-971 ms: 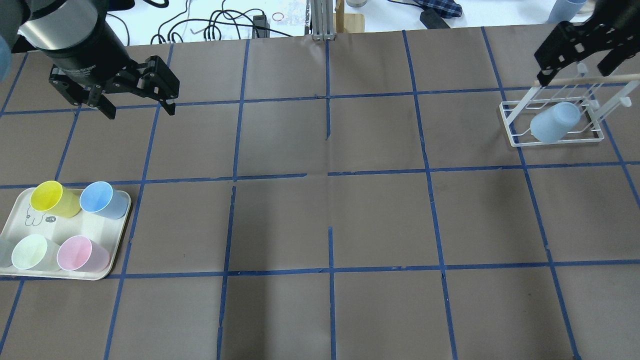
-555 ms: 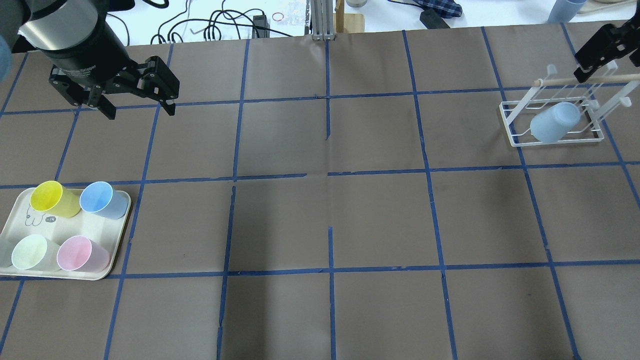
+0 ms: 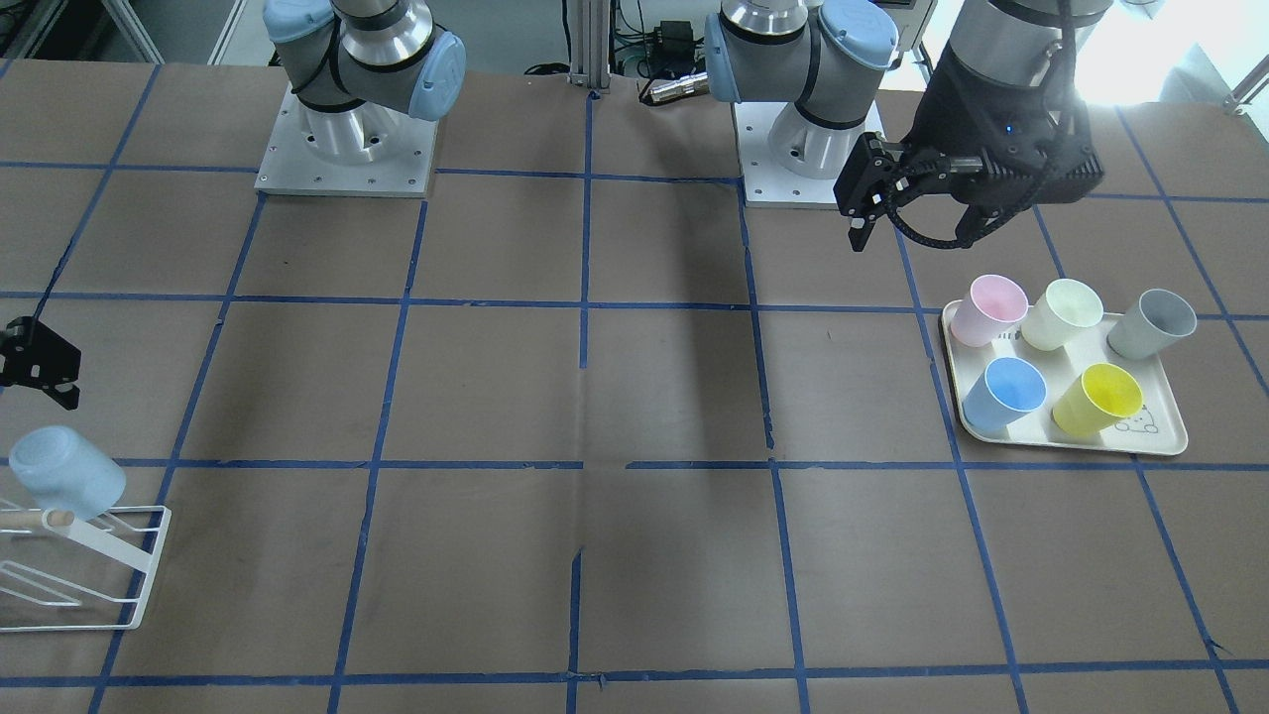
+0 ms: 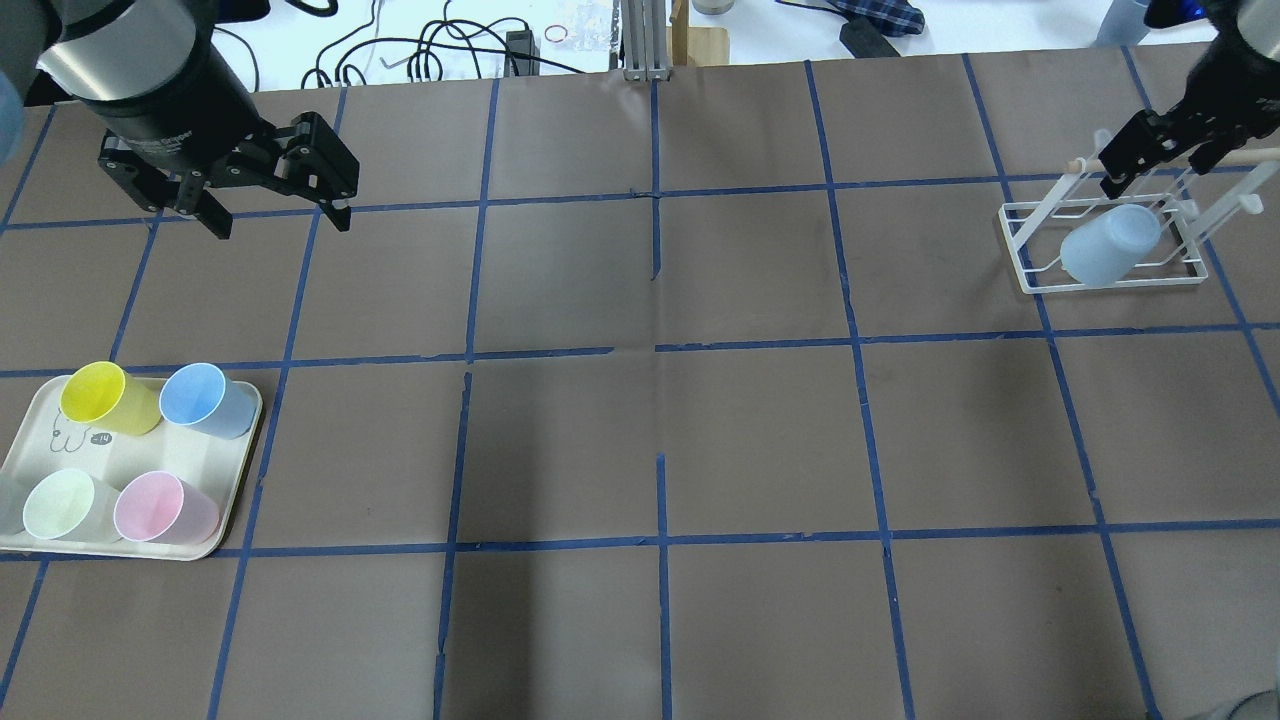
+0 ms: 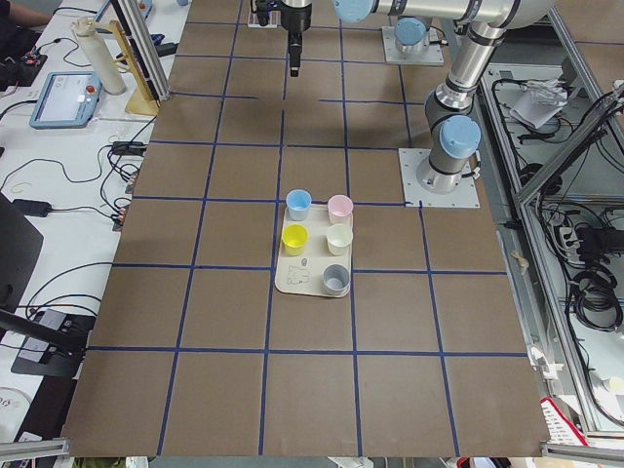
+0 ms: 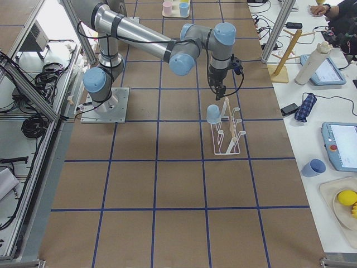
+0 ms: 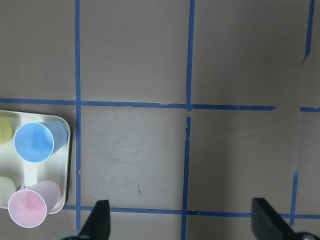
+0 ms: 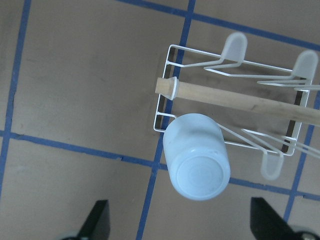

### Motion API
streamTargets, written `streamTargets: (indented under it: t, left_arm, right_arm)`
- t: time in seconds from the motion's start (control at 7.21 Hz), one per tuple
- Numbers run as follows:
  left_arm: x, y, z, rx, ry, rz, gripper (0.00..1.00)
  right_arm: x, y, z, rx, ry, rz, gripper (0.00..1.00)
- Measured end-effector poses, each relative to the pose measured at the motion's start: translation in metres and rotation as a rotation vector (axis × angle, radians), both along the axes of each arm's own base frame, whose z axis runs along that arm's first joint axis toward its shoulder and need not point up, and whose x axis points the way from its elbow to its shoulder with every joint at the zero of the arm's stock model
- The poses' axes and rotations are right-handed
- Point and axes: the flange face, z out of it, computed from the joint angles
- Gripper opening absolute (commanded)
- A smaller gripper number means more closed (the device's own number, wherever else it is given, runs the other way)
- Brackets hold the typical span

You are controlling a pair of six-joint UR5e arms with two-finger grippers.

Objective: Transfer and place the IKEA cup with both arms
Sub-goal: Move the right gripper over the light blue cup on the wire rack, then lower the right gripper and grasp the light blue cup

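Observation:
The pale icy-blue IKEA cup point(image 4: 1110, 243) hangs upside down and tilted on a peg of the white wire rack point(image 4: 1022, 250) at the far right. It also shows in the front view point(image 3: 67, 472) and the right wrist view point(image 8: 197, 156). My right gripper point(image 4: 1155, 168) is open and empty, above the rack's far side, clear of the cup; its fingers point(image 8: 98, 220) frame the cup from above. My left gripper point(image 4: 280, 222) is open and empty, hovering above the table at the far left, beyond the tray; its fingers point(image 7: 99, 220) stand wide apart.
A beige tray point(image 4: 238, 480) at the near left holds yellow point(image 4: 100, 397), deeper blue point(image 4: 200, 397), pale green point(image 4: 62, 505), pink point(image 4: 160, 507) and grey point(image 3: 1150, 322) cups. The rack has a wooden bar point(image 8: 235, 99). Cables and clutter lie beyond the far table edge.
My right gripper swung right, then came back lower over the rack's far side, still open. The cup stayed on the rack. My left arm has not moved.

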Motion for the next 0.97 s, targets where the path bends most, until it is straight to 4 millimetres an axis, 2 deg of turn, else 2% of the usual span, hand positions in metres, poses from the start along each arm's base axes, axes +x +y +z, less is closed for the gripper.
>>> streamTargets:
  t: [0.14,0.55,0.83,0.97]
  left_arm:
    - [0.0,0.0,0.0,0.0,0.0,0.0,1.0]
    - [0.0,-0.001,0.0,-0.002,0.001,-0.001,1.0]
    - [0.0,-0.001,0.0,-0.001,0.003,-0.002,1.0]
    - [0.001,-0.002,0.0,-0.001,0.004,-0.002,1.0]
  right_arm:
    - [-0.004,0.003,-0.025,-0.014,0.007,-0.004,0.98]
    - [-0.01,-0.001,-0.064,-0.037,0.015,-0.006,0.98]
    - [-0.013,-0.007,-0.081,-0.032,0.014,-0.008,0.97]
    - [-0.015,-0.008,-0.084,-0.034,0.017,-0.008,0.88]
